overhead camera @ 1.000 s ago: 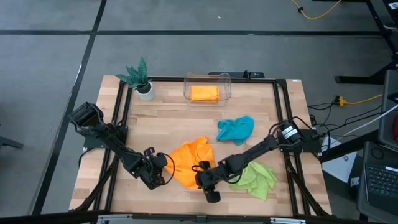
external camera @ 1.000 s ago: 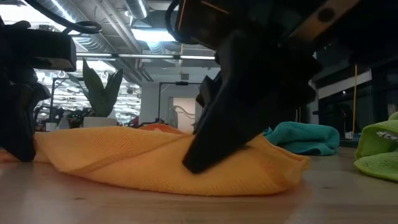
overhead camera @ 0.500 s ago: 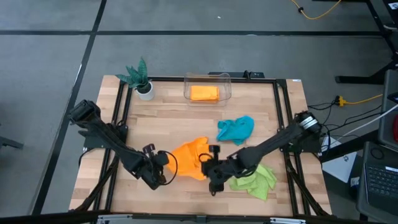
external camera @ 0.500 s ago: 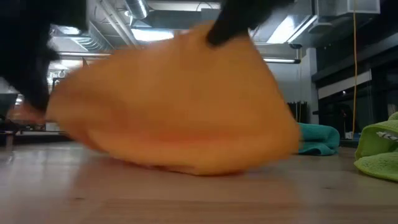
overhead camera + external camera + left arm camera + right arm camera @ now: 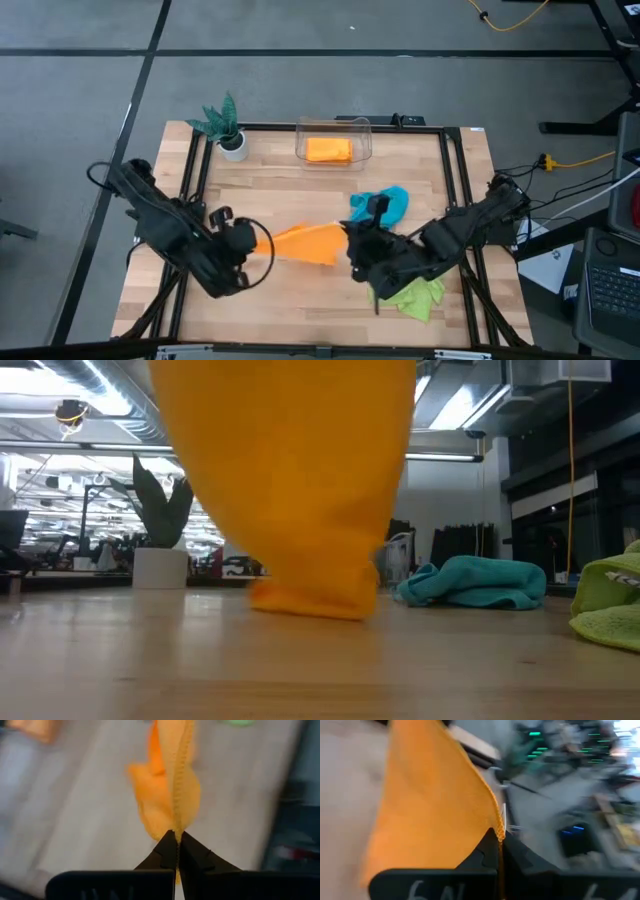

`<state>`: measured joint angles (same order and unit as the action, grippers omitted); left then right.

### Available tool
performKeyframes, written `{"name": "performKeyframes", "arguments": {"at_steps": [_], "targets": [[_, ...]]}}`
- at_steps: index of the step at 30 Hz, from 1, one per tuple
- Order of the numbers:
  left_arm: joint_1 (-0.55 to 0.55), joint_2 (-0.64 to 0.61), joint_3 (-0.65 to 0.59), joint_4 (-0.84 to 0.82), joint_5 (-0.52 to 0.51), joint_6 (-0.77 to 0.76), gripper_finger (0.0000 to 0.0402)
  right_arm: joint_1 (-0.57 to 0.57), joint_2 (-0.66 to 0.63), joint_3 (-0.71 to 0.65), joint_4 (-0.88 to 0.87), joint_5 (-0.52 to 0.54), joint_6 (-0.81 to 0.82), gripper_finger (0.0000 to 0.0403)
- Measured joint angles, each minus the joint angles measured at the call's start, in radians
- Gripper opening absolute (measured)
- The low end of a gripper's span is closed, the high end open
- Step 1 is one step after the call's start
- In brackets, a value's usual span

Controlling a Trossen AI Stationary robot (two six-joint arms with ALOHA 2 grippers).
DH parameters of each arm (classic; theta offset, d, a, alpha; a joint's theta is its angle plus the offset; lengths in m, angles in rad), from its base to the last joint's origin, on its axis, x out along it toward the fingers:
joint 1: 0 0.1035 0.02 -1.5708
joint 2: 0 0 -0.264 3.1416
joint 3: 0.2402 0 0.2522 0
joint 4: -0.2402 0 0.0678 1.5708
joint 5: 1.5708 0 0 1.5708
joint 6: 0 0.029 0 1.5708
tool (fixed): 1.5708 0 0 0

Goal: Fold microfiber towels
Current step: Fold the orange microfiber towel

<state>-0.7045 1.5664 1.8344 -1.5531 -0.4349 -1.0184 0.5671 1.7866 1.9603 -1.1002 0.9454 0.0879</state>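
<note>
- Over the middle of the table, an orange towel [image 5: 300, 243] now hangs stretched between the two grippers; a second ago it lay bunched on the wooden table [image 5: 300, 310]. In the low view its bottom fold [image 5: 310, 600] seems to just reach the tabletop.
- The left gripper [image 5: 250, 242] has risen. Its fingers are pinched together on one edge of the orange towel, as the left wrist view shows [image 5: 176, 842].
- The right gripper [image 5: 350, 243] has lifted from the front of the table. Its fingers, partly open a second ago, are now clamped on the opposite edge [image 5: 497, 837].
- Both arms reach inward from the table's sides, bent low at the elbows.
- The lime green towel [image 5: 412, 292] lies crumpled beside the right arm.
- Farther back, the teal-blue towel [image 5: 385, 205] sits heaped, unmoved.
- At the far edge, a folded orange towel [image 5: 328, 150] rests in a clear container [image 5: 334, 124], beside a potted plant [image 5: 226, 125].
</note>
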Motion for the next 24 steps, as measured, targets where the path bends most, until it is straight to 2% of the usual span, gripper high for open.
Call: {"name": "performKeyframes", "arguments": {"at_steps": [2, 6, 10, 12, 14, 15, 16, 17, 19, 21, 22, 23, 24], "targets": [[-0.006, -0.005, 0.099, -0.002, 0.039, 0.005, 0.0, 0.005, 0.0, 0.076, -0.029, -0.09, 0.012, 0.0001], [-0.028, -0.004, 0.261, -0.003, 0.075, 0.005, 0.0, 0.014, 0.0, 0.176, -0.063, -0.086, 0.016, 0.0001], [-0.05, -0.004, 0.382, -0.003, 0.098, 0.003, 0.0, 0.014, 0.0, 0.261, -0.1, -0.167, -0.015, 0.0], [-0.06, -0.003, 0.437, -0.003, 0.114, 0.004, 0.0, 0.014, 0.0, 0.285, -0.09, -0.104, -0.018, 0.0], [-0.068, -0.005, 0.474, -0.012, 0.041, 0.017, 0.0, 0.014, 0.0, 0.287, -0.074, 0.066, -0.06, 0.0], [-0.069, -0.009, 0.479, -0.014, -0.004, 0.035, 0.0, 0.003, 0.0, 0.285, -0.077, 0.107, -0.092, 0.0], [-0.068, -0.016, 0.479, -0.019, -0.037, 0.066, 0.0, -0.018, 0.0, 0.281, -0.081, 0.074, -0.116, 0.0], [-0.067, -0.022, 0.478, -0.022, -0.056, 0.091, 0.0, -0.044, -0.001, 0.279, -0.092, -0.052, -0.119, 0.0], [-0.058, -0.027, 0.478, -0.021, -0.047, 0.112, 0.0, -0.103, 0.0, 0.278, -0.116, -0.46, -0.094, 0.0], [-0.05, -0.014, 0.479, -0.02, 0.044, 0.113, 0.0, -0.14, 0.011, 0.276, -0.123, -0.808, -0.101, 0.0], [-0.045, 0.0, 0.479, -0.02, 0.092, 0.117, 0.0, -0.15, 0.016, 0.276, -0.114, -0.911, -0.121, 0.0], [-0.039, 0.015, 0.478, -0.018, 0.126, 0.127, 0.0, -0.153, 0.018, 0.276, -0.112, -0.943, -0.132, 0.0], [-0.035, 0.029, 0.477, -0.019, 0.141, 0.136, 0.0, -0.156, 0.018, 0.276, -0.107, -0.91, -0.134, 0.0]]}}
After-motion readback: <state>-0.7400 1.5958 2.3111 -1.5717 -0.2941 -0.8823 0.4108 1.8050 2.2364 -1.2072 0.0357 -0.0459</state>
